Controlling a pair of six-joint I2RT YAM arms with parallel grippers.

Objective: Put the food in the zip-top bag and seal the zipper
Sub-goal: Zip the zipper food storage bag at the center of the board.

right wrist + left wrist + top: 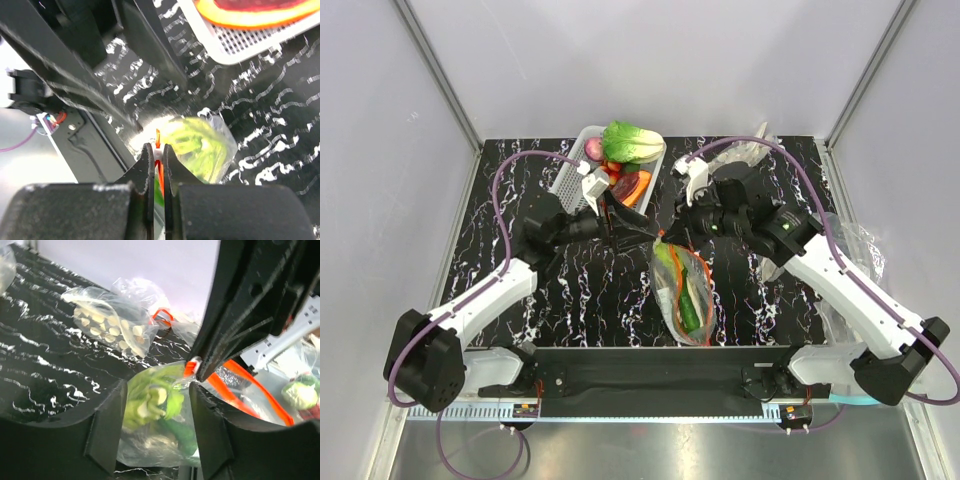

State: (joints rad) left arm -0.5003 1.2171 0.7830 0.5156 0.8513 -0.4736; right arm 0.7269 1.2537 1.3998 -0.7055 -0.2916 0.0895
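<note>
Right hand (156, 159) clamps the zipper (158, 137), left hand (156, 390) released near the zip-top bag (698, 292) of food (150, 402); sealing step, I judge, needing a pinched slide across.

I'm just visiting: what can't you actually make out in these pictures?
- Top view: the zip-top bag's mouth, covered where the left arm's fingers and the right arm's fingers meet over it. The food inside can still be told apart.
- Left wrist view: how far the zipper is sealed, since the right arm's fingers block part of it.
- Right wrist view: the bag below the pinch, hidden behind the right arm's fingers.
</note>
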